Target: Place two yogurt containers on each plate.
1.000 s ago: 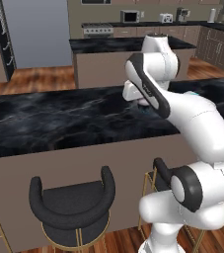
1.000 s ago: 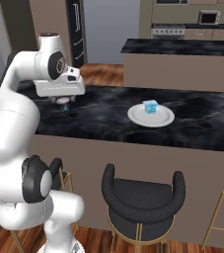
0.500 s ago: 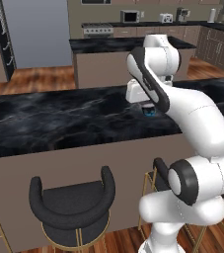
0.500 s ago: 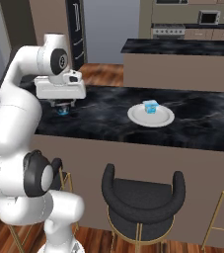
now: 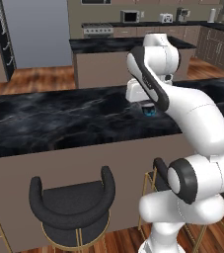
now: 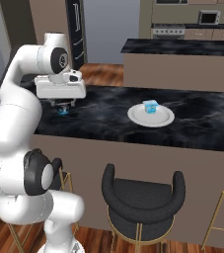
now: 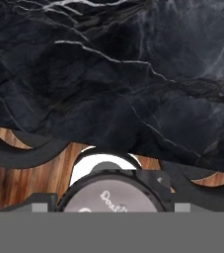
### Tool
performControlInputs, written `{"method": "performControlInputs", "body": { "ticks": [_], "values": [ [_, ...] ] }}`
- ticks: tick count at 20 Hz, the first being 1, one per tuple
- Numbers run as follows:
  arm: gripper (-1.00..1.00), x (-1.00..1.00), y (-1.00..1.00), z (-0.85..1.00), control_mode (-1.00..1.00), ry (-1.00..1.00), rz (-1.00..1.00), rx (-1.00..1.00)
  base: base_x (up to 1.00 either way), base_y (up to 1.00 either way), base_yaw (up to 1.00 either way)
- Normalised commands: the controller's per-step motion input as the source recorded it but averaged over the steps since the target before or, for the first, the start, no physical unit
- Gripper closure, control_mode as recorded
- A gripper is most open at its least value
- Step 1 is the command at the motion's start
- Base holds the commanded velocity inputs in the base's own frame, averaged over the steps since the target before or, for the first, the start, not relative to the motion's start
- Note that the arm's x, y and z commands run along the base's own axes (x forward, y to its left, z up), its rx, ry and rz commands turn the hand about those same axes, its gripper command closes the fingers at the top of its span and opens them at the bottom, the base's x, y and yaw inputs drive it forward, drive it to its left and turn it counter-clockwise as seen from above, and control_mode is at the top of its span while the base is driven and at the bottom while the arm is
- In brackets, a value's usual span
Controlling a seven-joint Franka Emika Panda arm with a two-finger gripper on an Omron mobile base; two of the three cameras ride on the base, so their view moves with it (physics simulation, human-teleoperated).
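We are gripping a yogurt container (image 7: 114, 190) in our gripper (image 6: 62, 107) above the counter (image 6: 103, 121); around the middle of its depth, another container (image 6: 150, 106) is sitting on a plate (image 6: 164, 118).

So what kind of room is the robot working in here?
A home kitchen, it seems: a black marble counter with bar stools at it, a microwave on the back counter, and a yogurt container on a white plate.

plates: 1 (image 6: 151, 118) | yogurt containers: 2 (image 6: 150, 106) (image 6: 62, 110) | stools: at least 3
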Motion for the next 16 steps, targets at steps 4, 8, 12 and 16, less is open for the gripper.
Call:
{"method": "performControlInputs", "body": {
  "ticks": [4, 8, 12, 16],
  "values": [
    [1.00, 0.00, 0.00, 0.00, 1.00, 0.00, 0.00, 0.00, -0.56, -0.13, -0.03],
    [1.00, 0.00, 0.00, 0.00, 1.00, 0.00, 0.00, 0.00, -0.66, -0.26, -0.05],
    [1.00, 0.00, 0.00, 0.00, 1.00, 0.00, 0.00, 0.00, -0.27, -0.54, -0.03],
    [1.00, 0.00, 0.00, 0.00, 1.00, 0.00, 0.00, 0.00, 0.01, -0.93, 0.00]
  ]
}}
